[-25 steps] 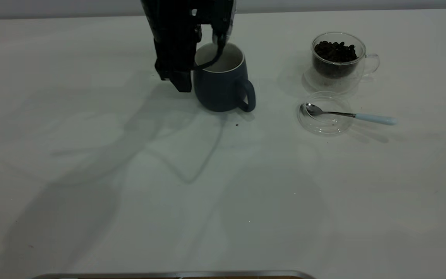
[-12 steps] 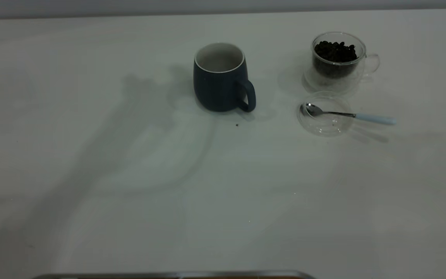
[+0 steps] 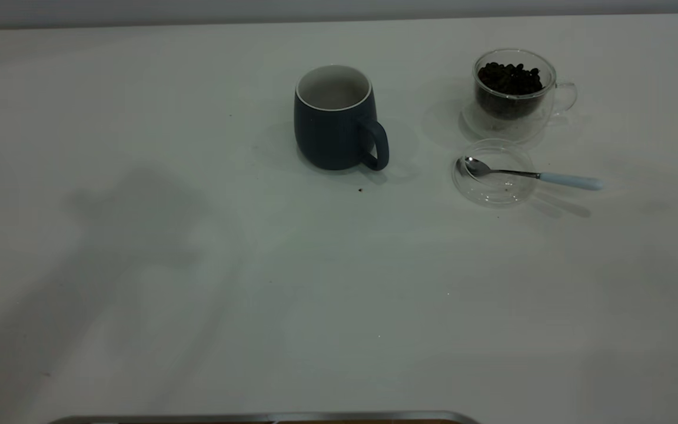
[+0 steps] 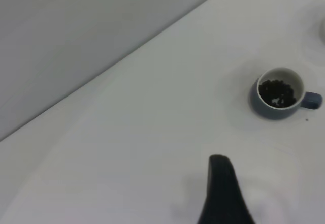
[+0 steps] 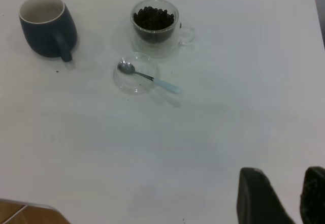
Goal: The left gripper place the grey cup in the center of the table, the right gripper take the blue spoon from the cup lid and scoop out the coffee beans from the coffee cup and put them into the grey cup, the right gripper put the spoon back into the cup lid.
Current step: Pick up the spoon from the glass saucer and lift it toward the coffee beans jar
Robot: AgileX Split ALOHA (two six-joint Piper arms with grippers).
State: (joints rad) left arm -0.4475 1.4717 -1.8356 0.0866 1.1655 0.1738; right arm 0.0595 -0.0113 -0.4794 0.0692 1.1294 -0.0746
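Up near the far middle of the table [image 3: 198, 330] sits the grey cup [image 3: 332, 126], upright, with its handle turned toward the camera side and a bit to the right. Looking down from the left wrist view, you can see a small dark heap of beans in the bottom of it. Off to its right, well apart, is the coffee cup [image 3: 512, 94], also upright and holding a good load of coffee beans [image 3: 509, 76]. Just in front of that, almost touching its base, is the lid [image 3: 492, 191], lying flat on the table. The spoon [image 3: 530, 174] lies with its bowl inside the lid and its stem across the rim, so the pale blue handle pokes out to the right over the table. A tiny dark speck [image 3: 360, 190] sits on the table just in front of the grey cup's handle. Neither arm shows up in the exterior view. The left gripper [image 4: 221, 193] hangs above bare table well away from the grey cup, and honestly I can't tell if it's open or closed. The right gripper [image 5: 283, 178] is high over the near right side, far from the spoon, jaws spread apart with nothing between them.
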